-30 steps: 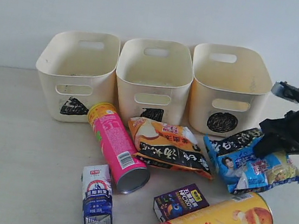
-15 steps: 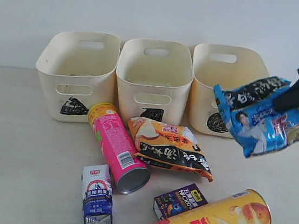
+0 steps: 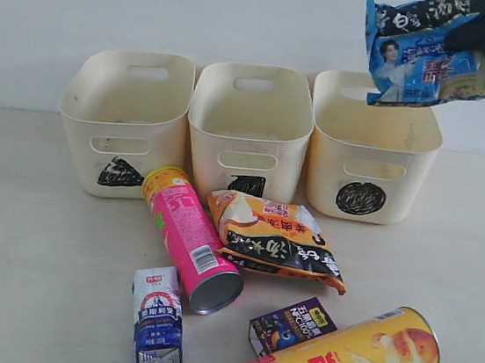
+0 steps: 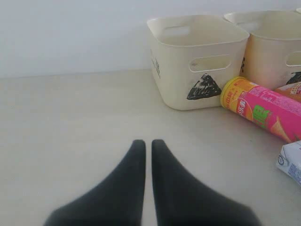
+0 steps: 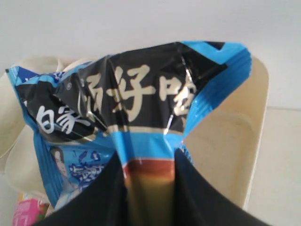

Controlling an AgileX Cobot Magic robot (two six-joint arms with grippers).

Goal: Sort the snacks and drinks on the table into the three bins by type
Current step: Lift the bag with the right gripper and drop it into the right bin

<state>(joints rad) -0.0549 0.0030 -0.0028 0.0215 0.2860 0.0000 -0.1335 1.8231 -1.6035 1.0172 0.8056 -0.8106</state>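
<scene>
Shows three cream bins (image 3: 248, 138) on bench (image 3: 39, 254); two tubes (image 3: 190, 237), two cartons (image 3: 157, 320), one orange-black packet (image 3: 275, 239) lying in front; grips one blue-white packet (image 3: 430, 58) in right claw (image 5: 149, 157) above circle bin (image 3: 402, 179); holds left claw (image 4: 148, 143) shut, empty.

We make out a scribbled black triangle on the left bin (image 3: 73, 156), a square on the middle bin (image 3: 204, 172) and a circle on the right bin (image 3: 409, 197). The blue packet (image 5: 136, 89) bears pale Chinese characters, the yellow tube (image 3: 353, 359) has red ones, and the pink tube (image 3: 188, 228) has a barcode.
</scene>
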